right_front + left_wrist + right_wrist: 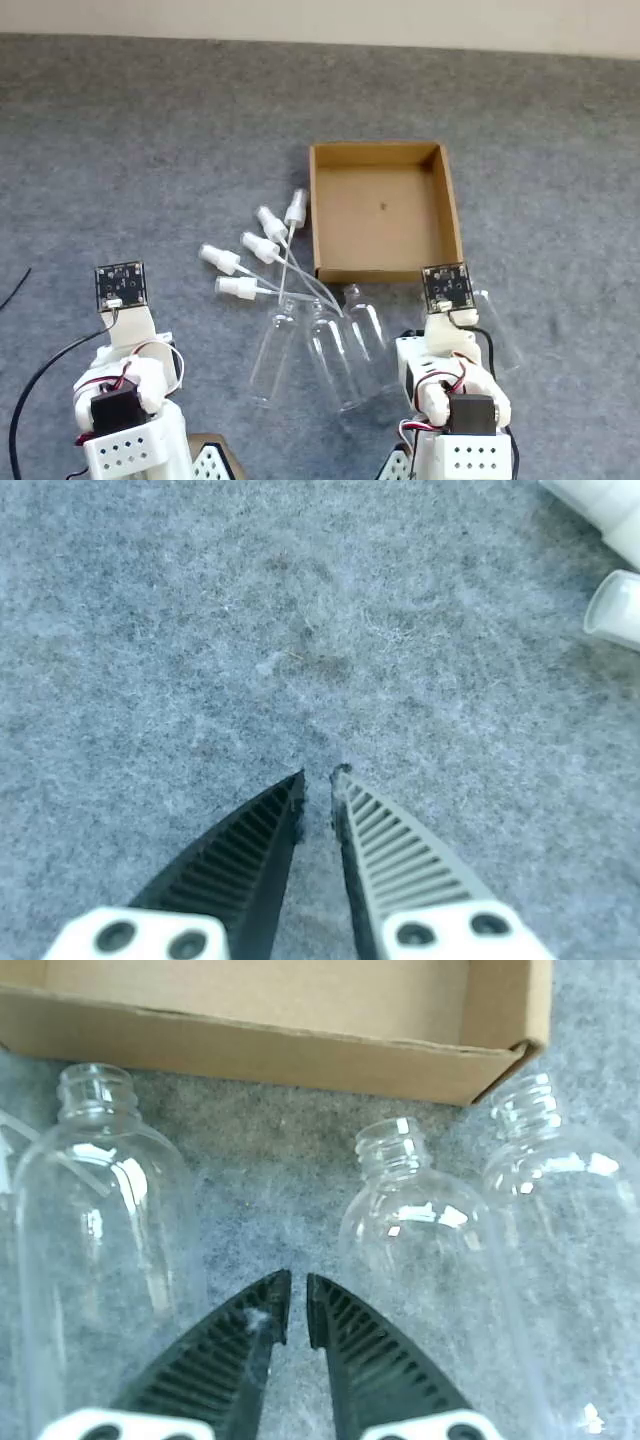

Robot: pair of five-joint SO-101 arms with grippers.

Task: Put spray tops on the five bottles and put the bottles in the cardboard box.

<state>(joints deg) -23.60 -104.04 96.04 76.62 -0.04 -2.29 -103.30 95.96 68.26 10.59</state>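
Note:
Several white spray tops [258, 246] lie loose on the grey carpet, left of the open cardboard box [325, 210]. Three clear bottles [330, 352] lie uncapped side by side just in front of the box. My right gripper [298, 1288] is shut and empty, low over the carpet between two clear bottles [100, 1210] [425, 1235], with a third bottle [570, 1190] beside them and the box wall [280, 1035] beyond. My left gripper [318, 780] is slightly open and empty over bare carpet, with two spray tops [615, 610] off to one side.
My left arm [125, 335] stands at the near left and my right arm [450, 350] at the near right, partly covering a bottle [500, 335]. Open carpet stretches to the left and behind the box. A black cable [12, 290] lies at the left edge.

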